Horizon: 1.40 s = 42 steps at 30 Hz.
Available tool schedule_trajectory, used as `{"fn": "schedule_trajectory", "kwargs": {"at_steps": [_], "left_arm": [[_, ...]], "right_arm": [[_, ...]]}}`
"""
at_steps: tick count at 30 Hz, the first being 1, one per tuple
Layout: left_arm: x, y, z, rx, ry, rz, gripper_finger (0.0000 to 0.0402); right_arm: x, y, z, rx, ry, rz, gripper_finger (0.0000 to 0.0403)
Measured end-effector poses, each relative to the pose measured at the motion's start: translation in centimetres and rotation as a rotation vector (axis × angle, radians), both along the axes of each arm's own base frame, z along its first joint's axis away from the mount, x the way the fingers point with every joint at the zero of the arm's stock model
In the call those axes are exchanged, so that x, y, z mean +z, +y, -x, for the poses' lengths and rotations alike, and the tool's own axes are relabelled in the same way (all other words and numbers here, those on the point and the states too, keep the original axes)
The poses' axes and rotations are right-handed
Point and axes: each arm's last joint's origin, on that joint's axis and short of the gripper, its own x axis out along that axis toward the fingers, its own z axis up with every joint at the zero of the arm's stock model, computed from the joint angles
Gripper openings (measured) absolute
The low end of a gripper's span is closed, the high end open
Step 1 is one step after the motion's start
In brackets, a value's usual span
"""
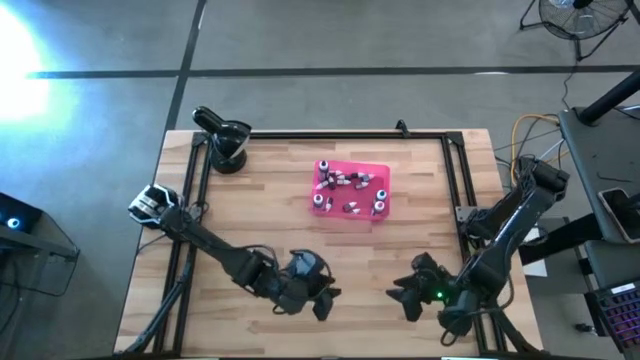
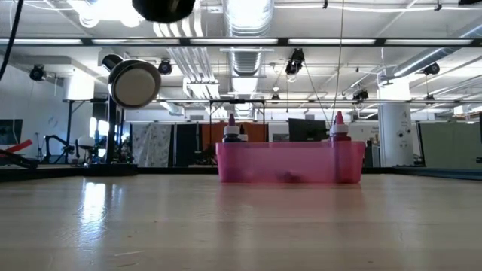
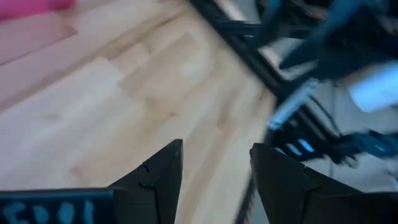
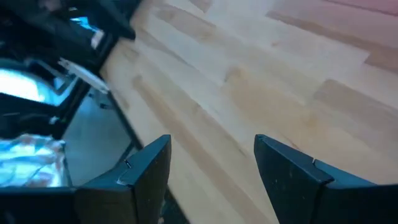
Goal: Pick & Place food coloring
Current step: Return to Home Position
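Observation:
A pink rectangular tray (image 1: 386,172) sits at the middle of the table's far half; the low view shows its near wall (image 2: 248,169). Several tiny food coloring bottles (image 1: 351,191) lie and stand inside it, whitish with dark or red caps; four stand upright (image 2: 231,132) (image 2: 340,128). My left gripper (image 1: 325,303) is near the table's near edge, left of centre, open and holding nothing; its fingers frame bare wood (image 3: 214,163). My right gripper (image 1: 404,299) is near the near edge, right of centre, open and holding nothing (image 4: 211,158). Both stand far from the tray.
A black metal frame (image 1: 330,134) runs along the table's far, left and right edges. A black lamp (image 1: 224,140) stands at the far left corner. Bare wood (image 1: 270,215) lies between the grippers and the tray. Cables and equipment (image 1: 600,200) lie beyond the right edge.

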Motion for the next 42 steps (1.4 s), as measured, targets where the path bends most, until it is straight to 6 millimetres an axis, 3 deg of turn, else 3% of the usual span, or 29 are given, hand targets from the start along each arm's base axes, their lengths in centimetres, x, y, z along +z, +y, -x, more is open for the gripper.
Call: {"fn": "schedule_trajectory", "kwargs": {"at_steps": [7,11,21,27,30,35,42], "left_arm": [[2.5,-1.9,-0.4,-0.225,-0.278,-0.084,0.0163],[3.2,-1.7,-0.9,-0.304,-0.354,-0.112,0.0163],[2.0,0.3,-2.1,-0.407,-0.397,-0.111,0.0163],[-1.3,2.6,-1.8,-0.462,-0.518,-0.084,0.0163],[-2.5,4.0,-0.5,-0.437,-0.536,-0.065,0.0163],[-1.8,7.1,2.9,-0.393,-0.575,-0.092,0.0163],[-0.3,11.8,9.0,-0.315,-0.658,-0.198,0.0163]], "right_arm": [[3.9,0.3,0.2,0.195,-0.076,0.135,0.0224],[4.6,0.4,0.0,0.224,-0.089,0.170,0.0224],[-0.2,0.1,-0.9,0.239,-0.225,0.025,0.0224],[-1.5,-2.2,-0.9,0.306,-0.374,-0.040,0.0224],[-1.0,-3.8,-0.2,0.316,-0.425,-0.010,0.0224],[0.0,-6.3,1.6,0.323,-0.498,0.040,0.0224],[-0.4,-10.3,4.3,0.265,-0.588,0.045,0.0224]]}}
